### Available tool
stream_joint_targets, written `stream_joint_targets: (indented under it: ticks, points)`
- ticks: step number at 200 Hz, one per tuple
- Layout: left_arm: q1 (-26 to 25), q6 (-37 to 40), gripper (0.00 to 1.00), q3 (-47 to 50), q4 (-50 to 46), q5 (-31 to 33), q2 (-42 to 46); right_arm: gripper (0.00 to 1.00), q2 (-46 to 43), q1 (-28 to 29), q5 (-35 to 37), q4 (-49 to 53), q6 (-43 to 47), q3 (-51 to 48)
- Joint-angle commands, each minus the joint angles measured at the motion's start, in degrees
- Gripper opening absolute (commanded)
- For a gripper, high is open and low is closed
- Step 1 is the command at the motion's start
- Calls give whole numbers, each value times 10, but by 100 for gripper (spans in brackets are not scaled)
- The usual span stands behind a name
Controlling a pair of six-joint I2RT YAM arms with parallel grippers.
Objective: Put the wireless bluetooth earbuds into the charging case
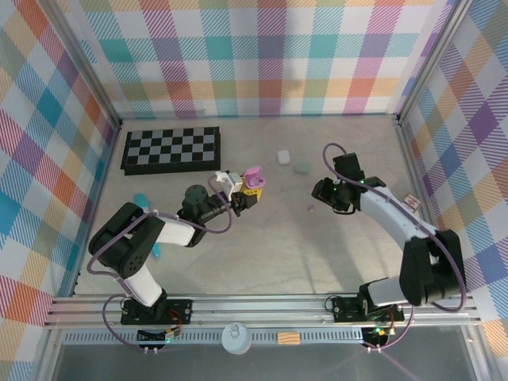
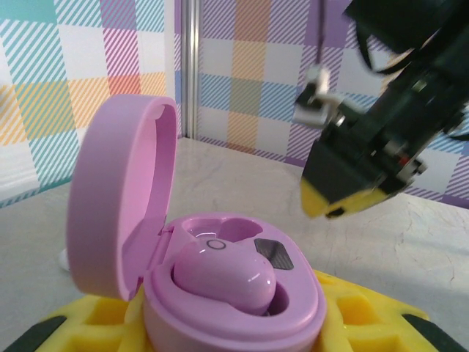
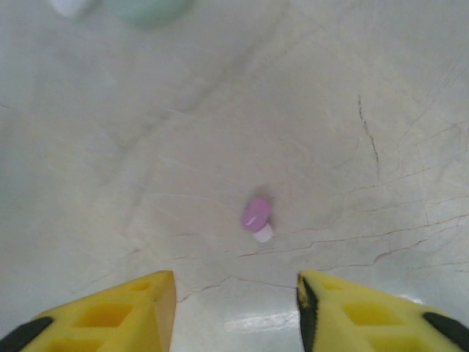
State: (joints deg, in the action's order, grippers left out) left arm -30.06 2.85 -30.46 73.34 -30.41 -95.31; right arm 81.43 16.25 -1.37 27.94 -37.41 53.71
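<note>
My left gripper (image 1: 244, 190) is shut on the purple charging case (image 1: 253, 178), holding it above the table with the lid (image 2: 121, 198) swung open to the left. In the left wrist view one purple earbud (image 2: 223, 275) sits in the near socket, and the far socket (image 2: 242, 229) is empty. The yellow fingers (image 2: 359, 315) hug the case's base. A second purple earbud (image 3: 256, 216) with a pale tip lies loose on the table (image 1: 311, 209). My right gripper (image 3: 234, 308) hovers just short of it, open, with nothing between its fingers (image 1: 321, 194).
A white case (image 1: 283, 156) and a pale green case (image 1: 302, 167) lie behind the loose earbud. A folded chessboard (image 1: 171, 148) sits at the back left. Teal items (image 1: 141, 200) lie by the left arm. A small card (image 1: 411, 201) rests near the right wall.
</note>
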Motion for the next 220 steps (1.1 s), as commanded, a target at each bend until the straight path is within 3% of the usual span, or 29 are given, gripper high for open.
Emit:
stream_joint_targets:
  ticks: [1, 81, 152, 220]
  points:
    - [5, 16, 31, 11, -5, -12, 33, 42, 47, 3, -13, 11, 6, 31]
    - [5, 35, 31, 16, -33, -14, 58, 40, 174, 3, -53, 6, -27, 77]
    - [5, 35, 31, 14, -34, -19, 58, 25, 204, 3, -56, 2, -34, 76]
    - [5, 33, 31, 15, -28, -18, 54, 19, 219, 3, -58, 3, -32, 84]
